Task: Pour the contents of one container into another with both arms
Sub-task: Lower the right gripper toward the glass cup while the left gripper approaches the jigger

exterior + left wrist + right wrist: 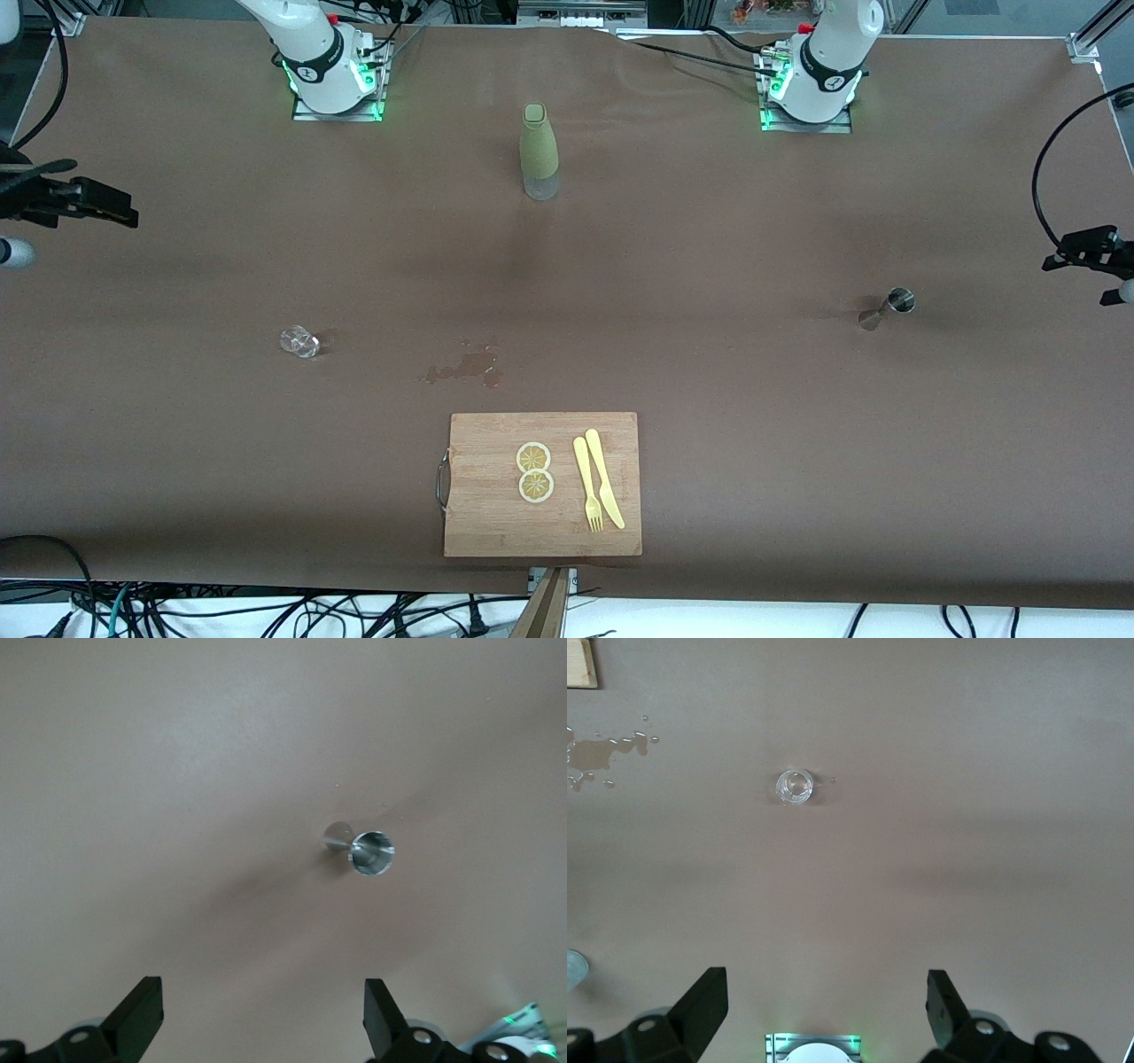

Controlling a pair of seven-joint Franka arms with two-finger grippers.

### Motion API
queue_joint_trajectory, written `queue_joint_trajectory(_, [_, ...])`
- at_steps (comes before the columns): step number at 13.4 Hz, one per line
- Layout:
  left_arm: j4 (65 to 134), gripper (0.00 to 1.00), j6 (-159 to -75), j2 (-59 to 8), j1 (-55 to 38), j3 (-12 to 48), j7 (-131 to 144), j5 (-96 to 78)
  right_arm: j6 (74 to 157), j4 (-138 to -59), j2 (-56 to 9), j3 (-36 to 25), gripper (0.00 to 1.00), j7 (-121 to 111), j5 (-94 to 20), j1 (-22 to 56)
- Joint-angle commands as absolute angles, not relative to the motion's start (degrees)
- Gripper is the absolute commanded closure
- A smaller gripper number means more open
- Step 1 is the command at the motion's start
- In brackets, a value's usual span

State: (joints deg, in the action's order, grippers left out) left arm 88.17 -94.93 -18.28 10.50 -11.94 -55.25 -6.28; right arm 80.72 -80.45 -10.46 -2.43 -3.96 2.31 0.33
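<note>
A small clear glass (299, 341) stands toward the right arm's end of the table. High above it, the right gripper (826, 988) hangs open and empty, looking down on that glass (796, 786). A metal jigger (890, 306) stands upright toward the left arm's end. The left gripper (263, 992) is open and empty high over this jigger (368, 850). A bottle in a green sleeve (539, 155) stands upright between the two arm bases. In the front view the arms' white bases show; both hands are at the side edges of that view.
A wet spill (465, 365) marks the brown table mat near the middle. A wooden cutting board (487, 523) at the front edge carries two lemon slices (534, 471), a yellow fork (586, 486) and a yellow knife (604, 478). The arms' black grippers with cables (1088, 248) stick in at both table ends.
</note>
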Motion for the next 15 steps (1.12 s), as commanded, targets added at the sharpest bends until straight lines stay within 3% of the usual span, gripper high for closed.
queue_joint_trajectory(1, [87.45,0.00,-96.06,-21.34,12.38,-11.69,-64.39,-9.74,82.87,-80.60,-12.73,-2.81,0.00,-3.69,1.76,0.88])
queue_joint_trajectory(9, [86.84,0.00,-98.53,-32.94,19.95,-11.60,-99.45,-25.82,81.47,-81.65,-17.22,-2.90,0.00,-8.66,2.20,0.53])
queue_joint_trajectory(15, [84.72,0.00,-92.29,-41.92,21.53,-13.36,-117.22,-37.96,96.22,-86.48,-20.21,-2.99,0.00,-38.36,1.58,-4.12])
